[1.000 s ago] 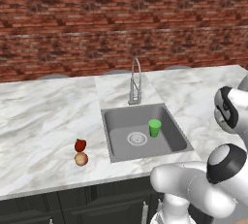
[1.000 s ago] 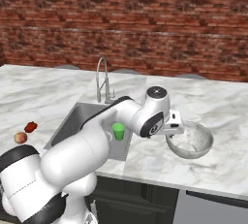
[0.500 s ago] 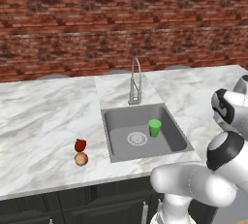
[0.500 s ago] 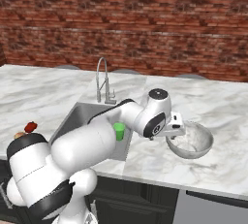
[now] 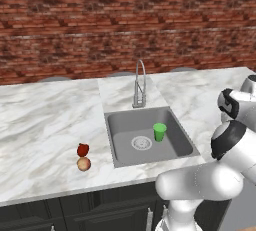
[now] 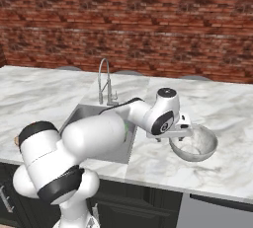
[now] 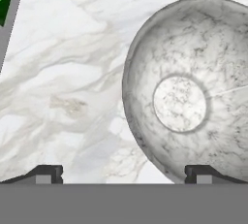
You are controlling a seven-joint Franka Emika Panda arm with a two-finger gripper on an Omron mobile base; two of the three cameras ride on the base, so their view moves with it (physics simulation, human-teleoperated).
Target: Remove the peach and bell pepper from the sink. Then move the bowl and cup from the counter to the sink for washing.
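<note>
The silvery-grey bowl [image 6: 193, 143] stands on the white marble counter [image 6: 232, 108] to the right of the sink [image 6: 81, 116]. My gripper [image 6: 172, 135] hangs open at the bowl's left rim. In the hand view the bowl [image 7: 193, 92] lies just ahead, with one fingertip [image 7: 201, 173] over its near edge and the other fingertip [image 7: 46, 173] over bare marble. The green cup [image 5: 159, 131] stands upright inside the sink [image 5: 120, 125], near the drain. The bell pepper [image 5: 83, 149] and the peach [image 5: 84, 164] rest side by side on the counter [image 5: 40, 125] left of the sink.
An arched chrome faucet [image 5: 139, 82] rises behind the basin. A brick wall [image 5: 125, 20] closes off the back of the counter. My own arm crosses over the sink's right side in the right base view. The counter's front edge runs above dark cabinets [image 5: 75, 210].
The arm's elbow and lower links have swung round, while the hand has stayed at the bowl's left rim. The jaws have stayed open. The fruit, cup and bowl have not moved.
</note>
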